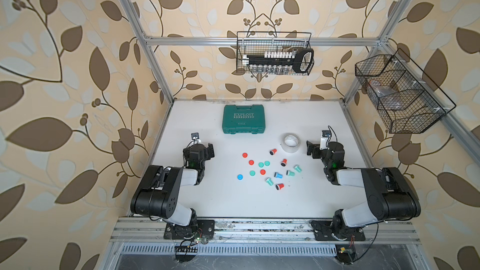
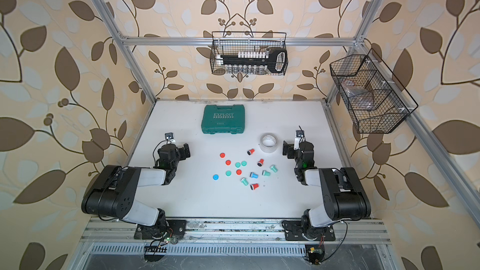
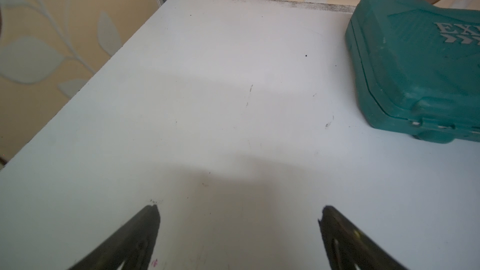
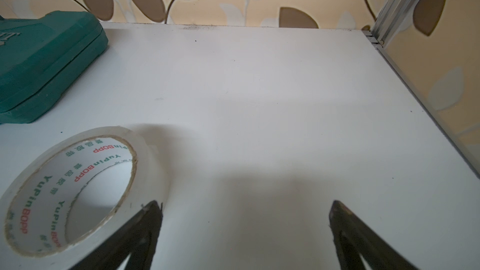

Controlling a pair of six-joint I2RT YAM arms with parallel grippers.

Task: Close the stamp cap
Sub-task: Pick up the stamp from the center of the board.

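Seeing small, likely light, hard plastic stamps and loose caps on the desk middle, I'd pinch their sides; left gripper and right gripper gape empty.

Light is soft and even, seemingly from overhead; the table reads bright. In both top views I note wide-angle bowing at the edges, e.g. the post. Wrist views are dimmer: a broad soft shadow lies beyond the left fingers, which are blurred. The tape print is legible.
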